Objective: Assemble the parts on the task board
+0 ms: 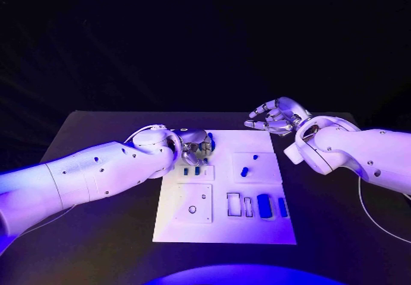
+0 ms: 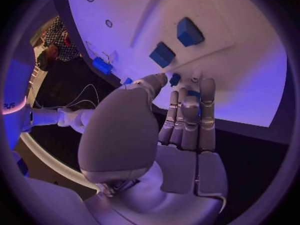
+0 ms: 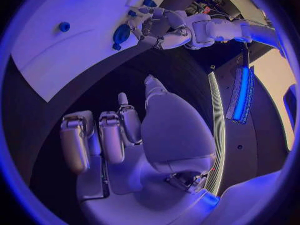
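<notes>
The white task board (image 1: 224, 228) lies in the middle of the black table. My left hand (image 1: 190, 148) reaches over its far left corner. There its thumb and fingertips (image 2: 207, 85) close in on a small blue part (image 1: 209, 141); a bigger round one lies behind the fingers. More blue parts sit on the board: two small ones (image 1: 192, 171) just below that hand, a peg (image 1: 244, 172) and two blocks (image 1: 265, 205) near the right edge. My right hand (image 1: 274, 117) hovers off the board's far right corner, fingers curled in on nothing.
Empty slots (image 1: 233, 203) and a small ring (image 1: 192, 209) mark the board's near half. Bare black table (image 1: 342, 237) surrounds the board. A thin white cable (image 1: 377, 219) trails over the table under my right arm.
</notes>
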You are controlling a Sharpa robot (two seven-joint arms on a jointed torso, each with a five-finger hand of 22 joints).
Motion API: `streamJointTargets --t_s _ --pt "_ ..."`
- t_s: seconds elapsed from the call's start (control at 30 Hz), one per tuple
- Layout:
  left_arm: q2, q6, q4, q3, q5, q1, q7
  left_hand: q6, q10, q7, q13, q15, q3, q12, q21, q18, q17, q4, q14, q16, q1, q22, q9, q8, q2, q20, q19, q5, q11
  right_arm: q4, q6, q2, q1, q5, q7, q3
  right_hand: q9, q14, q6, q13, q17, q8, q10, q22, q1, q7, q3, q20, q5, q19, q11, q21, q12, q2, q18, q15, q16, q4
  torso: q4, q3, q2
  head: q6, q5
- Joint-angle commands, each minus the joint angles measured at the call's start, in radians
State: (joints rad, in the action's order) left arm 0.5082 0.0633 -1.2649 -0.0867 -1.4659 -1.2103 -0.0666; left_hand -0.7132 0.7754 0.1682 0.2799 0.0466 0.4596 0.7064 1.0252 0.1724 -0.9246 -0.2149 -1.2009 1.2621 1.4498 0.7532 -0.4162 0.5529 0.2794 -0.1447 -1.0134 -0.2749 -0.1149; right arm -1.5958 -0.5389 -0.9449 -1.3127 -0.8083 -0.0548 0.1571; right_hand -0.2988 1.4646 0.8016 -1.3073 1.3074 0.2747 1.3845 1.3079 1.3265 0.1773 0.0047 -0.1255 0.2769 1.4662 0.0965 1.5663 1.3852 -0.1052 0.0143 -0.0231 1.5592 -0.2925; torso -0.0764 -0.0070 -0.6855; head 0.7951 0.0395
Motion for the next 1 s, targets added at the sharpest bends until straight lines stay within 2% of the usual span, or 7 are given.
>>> streamJointTargets --t_s 0.03,0.33,0.47,0.83,0.97,1.0 --pt "-0.005 -0.056 0.004 0.000 -0.018 0.002 -0.007 -0.010 0.010 0.000 -0.005 -0.001 0.001 -0.005 0.008 -0.001 -0.004 0.002 -0.006 0.008 -0.001 0.009 0.007 -0.006 0.000 0.002 -0.007 0.003 0.001 -0.002 0.005 0.001 0.001 -0.004 0.012 0.000 0.001 0.096 0.002 -0.058 0.221 0.003 -0.002 0.263 -0.006 -0.001 0.001 0.005 0.006 0.105 -0.004 0.005 -0.004 0.003 -0.014 0.006 -0.004 0.002 -0.0011 -0.0002 0.000 0.001 0.002" --pt "-0.013 -0.055 0.010 0.000 -0.015 0.004 -0.017 -0.055 0.045 -0.005 -0.029 -0.007 0.033 -0.021 0.043 -0.007 -0.016 0.015 -0.021 0.037 0.016 0.050 0.033 -0.021 -0.014 0.008 -0.024 0.003 0.007 -0.002 0.005 0.001 0.001 -0.005 0.011 0.000 0.001 0.096 0.002 -0.058 0.221 0.003 -0.002 0.263 -0.006 -0.001 0.001 0.005 0.006 0.105 -0.004 0.005 -0.004 0.003 -0.014 0.006 -0.004 0.002 -0.0012 -0.0005 0.001 0.001 0.003" --pt "-0.016 -0.054 0.013 0.000 -0.015 0.005 -0.023 -0.078 0.069 -0.006 -0.047 -0.010 0.066 -0.040 0.062 -0.009 -0.023 0.035 -0.033 0.053 0.032 0.070 0.049 -0.036 -0.023 0.011 -0.027 0.007 0.010 -0.003 0.005 0.001 0.001 -0.005 0.011 0.000 0.001 0.096 0.002 -0.058 0.221 0.003 -0.002 0.263 -0.006 -0.001 0.001 0.005 0.006 0.105 -0.004 0.005 -0.004 0.003 -0.014 0.006 -0.004 0.002 -0.0011 -0.0003 0.001 0.002 0.003" --pt "-0.024 -0.056 0.029 0.000 -0.011 0.005 -0.031 -0.093 0.086 -0.004 -0.063 -0.011 0.096 -0.059 0.084 -0.011 -0.028 0.055 -0.041 0.066 0.037 0.093 0.066 -0.056 -0.040 0.012 -0.029 0.010 0.009 -0.003 0.005 0.002 0.001 -0.005 0.011 0.000 0.001 0.095 0.003 -0.058 0.220 0.004 -0.001 0.263 -0.005 -0.001 0.002 0.005 0.007 0.105 -0.005 0.005 -0.003 0.004 -0.014 0.006 -0.004 0.002 -0.0011 -0.0001 0.001 0.002 0.003" --pt "-0.029 -0.054 0.036 0.000 -0.007 0.005 -0.028 -0.105 0.099 -0.005 -0.069 -0.012 0.105 -0.065 0.104 -0.015 -0.046 0.065 -0.057 0.081 0.036 0.119 0.071 -0.062 -0.048 0.013 -0.042 0.011 0.012 -0.003 0.006 0.002 0.001 -0.005 0.011 0.000 0.001 0.095 0.003 -0.058 0.220 0.004 -0.001 0.263 -0.005 -0.001 0.002 0.005 0.007 0.105 -0.005 0.005 -0.003 0.004 -0.014 0.006 -0.004 0.002 -0.0009 -0.0001 0.001 0.003 0.003" --pt "-0.030 -0.052 0.039 0.000 -0.005 0.005 -0.026 -0.111 0.109 -0.007 -0.071 -0.014 0.108 -0.067 0.119 -0.018 -0.070 0.068 -0.074 0.095 0.035 0.138 0.073 -0.064 -0.053 0.014 -0.054 0.012 0.015 -0.003 0.006 0.002 0.001 -0.005 0.011 0.000 0.001 0.095 0.003 -0.058 0.220 0.004 -0.001 0.263 -0.005 -0.001 0.002 0.005 0.007 0.105 -0.005 0.005 -0.003 0.004 -0.014 0.006 -0.004 0.002 -0.0009 -0.0001 0.001 0.003 0.003"
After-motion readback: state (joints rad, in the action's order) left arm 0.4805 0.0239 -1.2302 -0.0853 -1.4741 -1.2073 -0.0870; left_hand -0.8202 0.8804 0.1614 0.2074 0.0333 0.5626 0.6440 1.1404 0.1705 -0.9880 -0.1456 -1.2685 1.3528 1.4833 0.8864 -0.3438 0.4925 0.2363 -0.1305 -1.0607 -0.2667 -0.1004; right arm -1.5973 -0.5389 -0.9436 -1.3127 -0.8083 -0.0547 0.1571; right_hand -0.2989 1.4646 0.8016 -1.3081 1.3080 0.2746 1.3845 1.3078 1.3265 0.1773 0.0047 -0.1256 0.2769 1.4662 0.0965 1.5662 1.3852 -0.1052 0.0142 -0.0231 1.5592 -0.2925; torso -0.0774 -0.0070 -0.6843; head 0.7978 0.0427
